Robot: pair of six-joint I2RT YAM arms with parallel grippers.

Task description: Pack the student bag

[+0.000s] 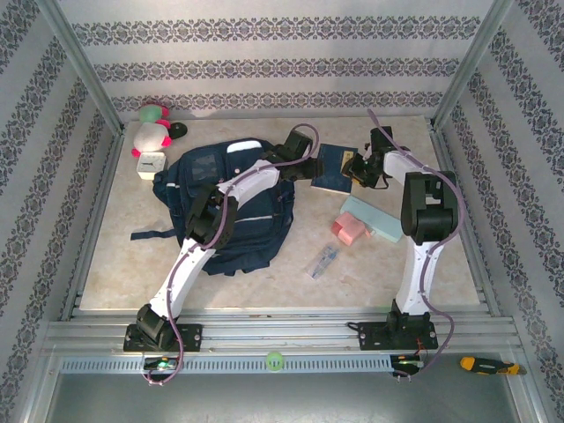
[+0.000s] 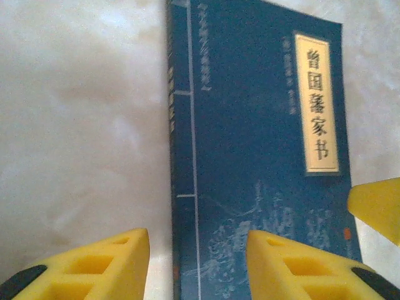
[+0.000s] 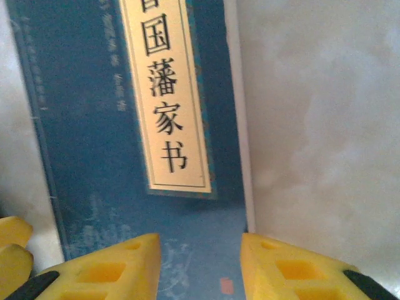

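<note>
Student bag (image 1: 260, 225) just left of left gripper (image 2: 195, 236) and right gripper (image 3: 199, 237) — both unclenched, empty, over booklet (image 2: 250, 156).

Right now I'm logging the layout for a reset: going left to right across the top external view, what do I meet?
Pink-and-white plush toy → student bag → dark-blue book → pale green box → yellow-and-black screwdriver.

My view, a lab test booth, aluminium frame posts (image 1: 84, 66), patterned wallpaper panels (image 1: 264, 53) as walls, marble-look tabletop (image 1: 291, 284), slotted mounting rails (image 1: 282, 335), screwdriver (image 1: 480, 364) lying out front.
</note>
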